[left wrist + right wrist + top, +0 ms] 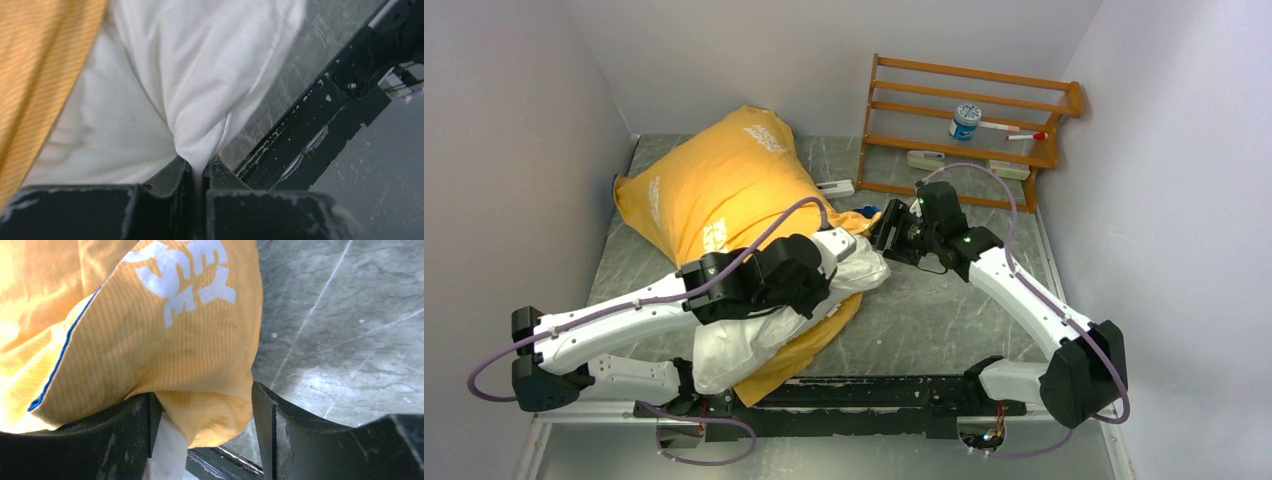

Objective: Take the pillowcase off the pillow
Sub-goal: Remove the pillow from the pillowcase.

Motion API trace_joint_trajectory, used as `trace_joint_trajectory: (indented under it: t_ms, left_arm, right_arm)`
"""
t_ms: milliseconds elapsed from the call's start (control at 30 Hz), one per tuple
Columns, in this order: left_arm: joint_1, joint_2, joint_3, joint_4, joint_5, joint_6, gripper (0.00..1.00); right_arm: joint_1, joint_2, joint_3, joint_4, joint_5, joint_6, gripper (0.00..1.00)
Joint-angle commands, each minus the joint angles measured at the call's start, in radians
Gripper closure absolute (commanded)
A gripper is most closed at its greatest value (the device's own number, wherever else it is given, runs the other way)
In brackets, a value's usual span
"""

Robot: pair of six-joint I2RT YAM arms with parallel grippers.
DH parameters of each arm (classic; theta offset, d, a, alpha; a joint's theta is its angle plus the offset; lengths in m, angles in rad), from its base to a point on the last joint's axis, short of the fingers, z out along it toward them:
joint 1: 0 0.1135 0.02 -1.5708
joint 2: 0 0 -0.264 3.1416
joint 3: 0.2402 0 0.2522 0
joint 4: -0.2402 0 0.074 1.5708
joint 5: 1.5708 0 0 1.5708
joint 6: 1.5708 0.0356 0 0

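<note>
The pillowcase point(714, 185) shows its orange-yellow face with white lettering and lies diagonally from back left toward the middle. The white pillow point(744, 345) sticks out of its near end. My left gripper point(816, 296) is shut on a pinch of white pillow fabric point(175, 75), with the pillowcase point(30, 75) at the left of that view. My right gripper point(886, 228) is open at the pillowcase's right side. Its jaws point(205, 400) stand apart around a bunched orange edge of the pillowcase point(150, 340); a bit of white pillow point(167, 455) shows below.
A wooden rack point(969, 110) stands at the back right with a blue-and-white tub point(965, 120) on it. A small white object point(835, 187) lies beside the pillow. Grey walls close in on both sides. A black rail point(874, 395) runs along the near edge.
</note>
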Motion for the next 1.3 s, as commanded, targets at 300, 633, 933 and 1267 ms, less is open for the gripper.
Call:
trace_joint_trajectory:
  t_ms: [300,633,933,1267]
  left_arm:
    - [-0.155,0.023,0.016,0.103,0.346,0.064,0.95]
    - [-0.155,0.027,-0.003,0.123,0.17,0.031,0.95]
    - [-0.151,-0.003,0.039,0.068,-0.111,-0.024,0.31]
    - [0.036,0.135,0.221,0.018,-0.107,0.102,0.08]
  right_arm:
    - [0.011,0.235,0.181,0.015,0.145,-0.056,0.31]
    - [-0.027,0.017,0.119,0.014,0.093,-0.176,0.23]
    - [-0.03,-0.245,-0.04,-0.324,0.335,-0.109,0.18]
    - [-0.031,-0.794,-0.569,0.022,-0.073,0.34,0.0]
